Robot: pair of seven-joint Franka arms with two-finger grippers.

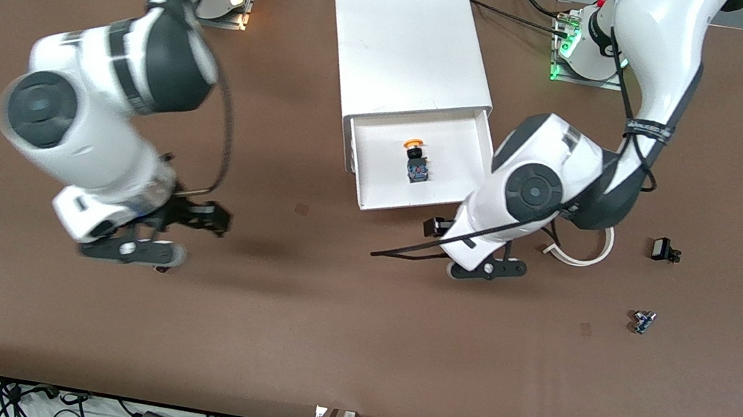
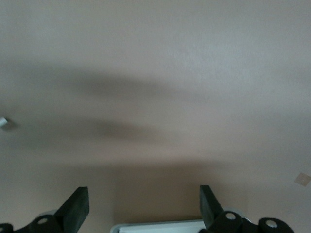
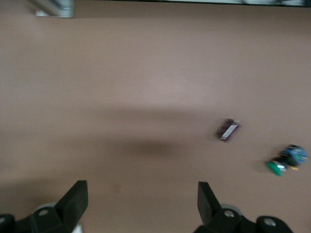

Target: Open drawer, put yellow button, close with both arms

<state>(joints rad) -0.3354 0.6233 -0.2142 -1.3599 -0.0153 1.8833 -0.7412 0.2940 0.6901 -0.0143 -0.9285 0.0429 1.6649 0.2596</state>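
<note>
drawer front open to table | right arm crowds one corner

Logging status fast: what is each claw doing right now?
Left claw: open, empty, over the table by the drawer.
Right claw: open, empty.

Top white drawer pulled open; yellow button lying on its side inside, mid-floor.

Table: matt brown covering, cloth-like. Cabinet and drawer: smooth white plastic. Arms: glossy white shells, black joint rings. Yellow button: shiny plastic cap.
</note>
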